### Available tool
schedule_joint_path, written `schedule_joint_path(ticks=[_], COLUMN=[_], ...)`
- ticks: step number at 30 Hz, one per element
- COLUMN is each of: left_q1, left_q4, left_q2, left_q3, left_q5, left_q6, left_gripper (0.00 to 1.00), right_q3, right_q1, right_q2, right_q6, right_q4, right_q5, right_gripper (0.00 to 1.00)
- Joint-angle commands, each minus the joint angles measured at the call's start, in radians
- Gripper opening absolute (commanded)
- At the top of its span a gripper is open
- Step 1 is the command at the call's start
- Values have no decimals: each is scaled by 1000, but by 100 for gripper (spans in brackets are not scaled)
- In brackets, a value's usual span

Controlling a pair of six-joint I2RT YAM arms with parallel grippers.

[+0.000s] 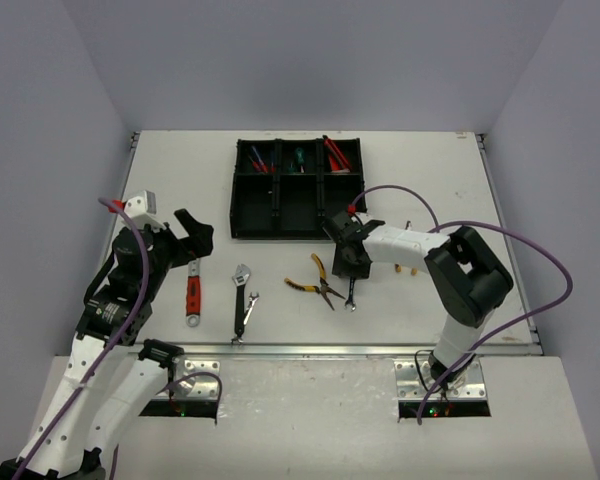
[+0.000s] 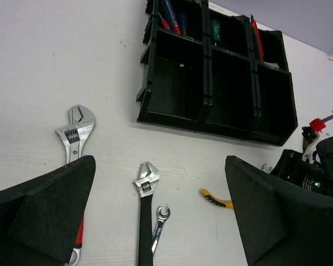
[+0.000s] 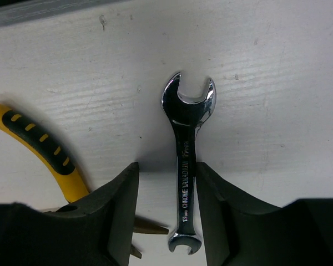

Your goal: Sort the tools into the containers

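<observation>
A silver spanner (image 3: pixel 184 160) lies flat on the white table between the fingers of my right gripper (image 3: pixel 166 172). Its right finger touches the shank. A gap remains on the left side, so the gripper is open. From above, that gripper (image 1: pixel 348 262) points down at the spanner (image 1: pixel 351 292), just in front of the black tray (image 1: pixel 234 190). My left gripper (image 1: pixel 195 235) hovers wide open and holds nothing. Below it lie a black-handled wrench (image 2: pixel 144 210) and a small spanner (image 2: pixel 159 224). Screwdrivers (image 2: pixel 172 16) and red tools sit in the tray's far compartments.
Yellow-handled pliers (image 1: pixel 315 280) lie just left of the right gripper, and their handle (image 3: pixel 39 144) is close to its left finger. A red-handled wrench (image 1: pixel 193 290) rests near the left arm. The tray's near compartments (image 2: pixel 211 127) look bare.
</observation>
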Motion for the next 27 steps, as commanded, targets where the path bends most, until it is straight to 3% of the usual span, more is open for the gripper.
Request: schedule_joint_path(ticks=[1,9,17,27], left_q1=[-16,-23,-28,-40], left_q4=[48,48,48,45], left_q2=[-2,4,20,7], left_q3=[0,0,0,0], left_q5=[17,15,16,1], left_q6=[14,14,14,11], left_gripper=[100,100,100,100], right_q3=[-59,-99,-68,-94], right_q1=[5,-8,-9,-9], right_q2=[17,-29,-20,-29], right_q6=[34,23,-10,-39], right_q4=[18,10,-76,-44], right_q5=[-14,-26,-36,-103], right_gripper=[45,40,41,39])
